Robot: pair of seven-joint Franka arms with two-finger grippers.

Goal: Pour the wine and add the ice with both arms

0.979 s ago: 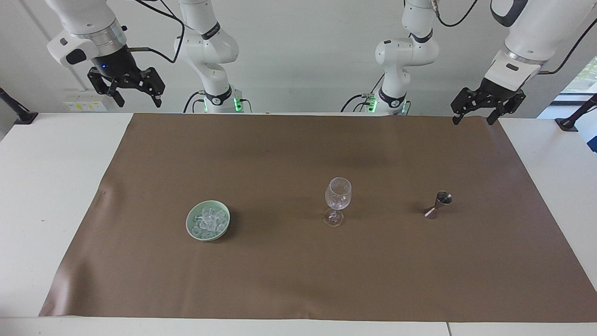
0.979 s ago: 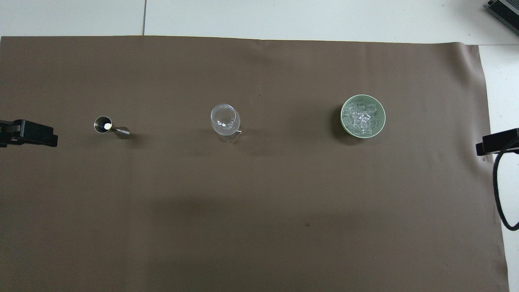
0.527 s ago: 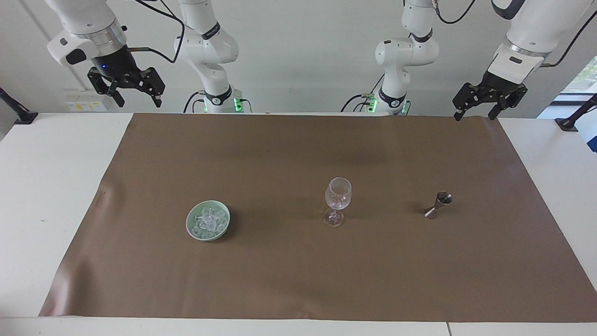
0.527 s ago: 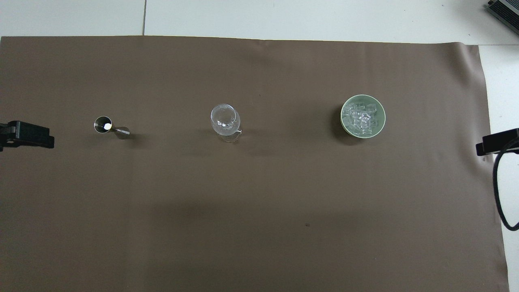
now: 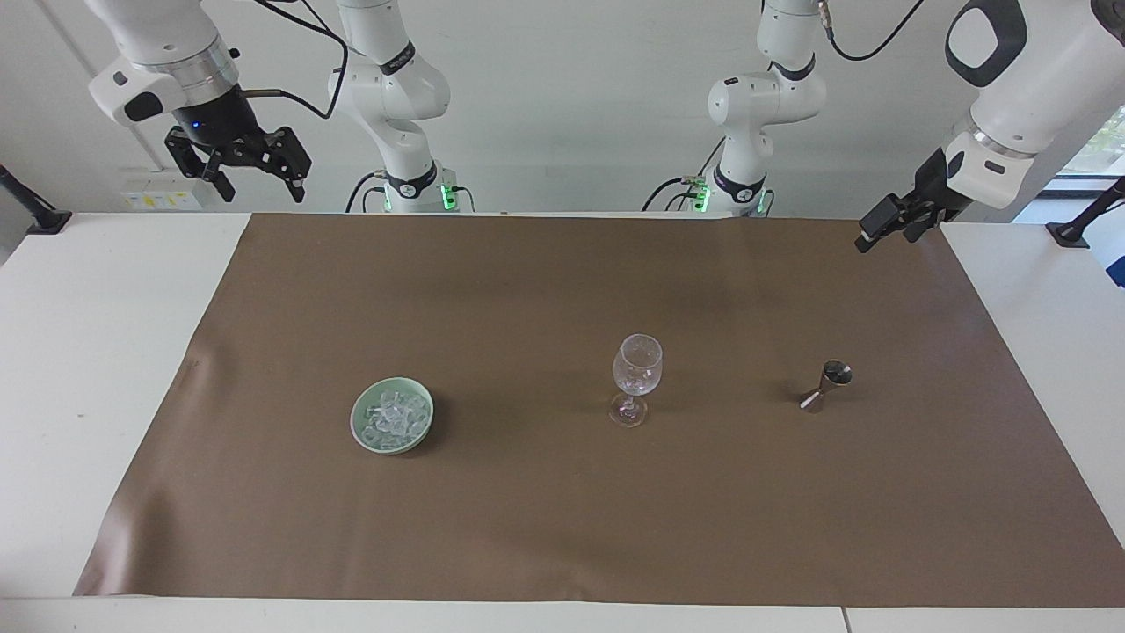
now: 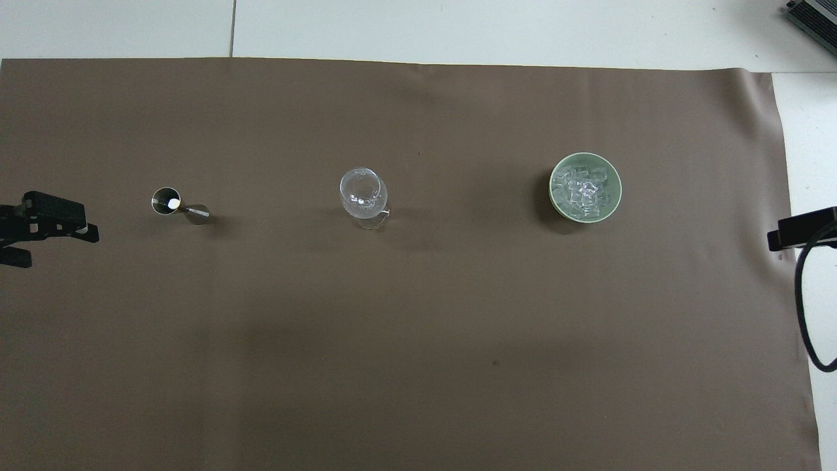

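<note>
- Since a second ago the left claw [image 5: 888, 227] has turned and swung at its wrist, so it now shows side-on over the brown mat's [image 5: 545, 492] corner at the left arm's end; the right claw [image 5: 255, 176], the glass, the bowl and the measuring cup have not shifted.
- Facing view: the right claw hangs in the air over the tabletop [image 5: 97, 352] just off the mat's corner nearest the robots at the right arm's end, its fingers spread wide apart and holding nothing.
- Facing view: the left claw holds nothing; from this side-on angle its fingers overlap, and it stands fully open.
- Facing view: the ice [image 5: 392, 418] lies heaped in a pale green bowl [image 5: 362, 431] on the mat, toward the right arm's end.
- Facing view: a clear stemmed glass [image 5: 636, 378] stands upright near the mat's middle, and a small metal measuring cup [image 5: 824, 387] stands toward the left arm's end, well apart from the glass.
- Overhead view: the left claw [image 6: 39, 219] shows at the frame's edge, near the measuring cup [image 6: 176, 204] but not touching it.
- Overhead view: only the tip of the right claw [image 6: 801, 229] shows, beside a black cable [image 6: 801, 307].
- Overhead view: the ice [image 6: 584, 191] fills the bowl [image 6: 608, 206], and the glass [image 6: 363, 195] stands between the bowl and the measuring cup, all three in one row across the mat [image 6: 418, 360].
</note>
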